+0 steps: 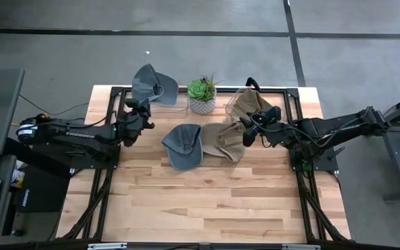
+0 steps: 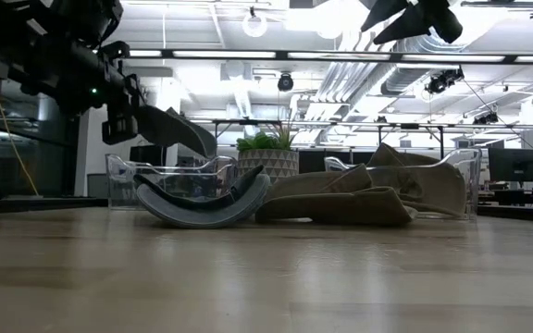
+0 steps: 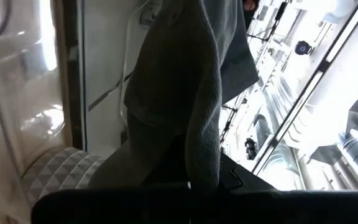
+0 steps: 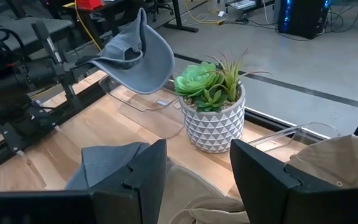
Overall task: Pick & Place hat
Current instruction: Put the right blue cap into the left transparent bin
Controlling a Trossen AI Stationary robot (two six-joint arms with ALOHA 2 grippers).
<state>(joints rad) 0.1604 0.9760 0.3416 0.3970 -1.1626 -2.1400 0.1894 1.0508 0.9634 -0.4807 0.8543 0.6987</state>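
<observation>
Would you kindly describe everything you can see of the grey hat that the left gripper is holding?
The grey hat is a soft, woven-looking fabric cap with a curved brim. The left gripper is shut on one edge of it and holds it off the table, so it hangs tilted above the clear bin at the table's far left corner, beside the potted succulent. Only the gripper appears to touch it. It droops limply, its hollow underside showing in the right wrist view.

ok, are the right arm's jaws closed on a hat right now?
No: in the right wrist view the right gripper has its jaws apart and empty above the tan fabric hat, while the left gripper holds the grey fabric cap.
</observation>
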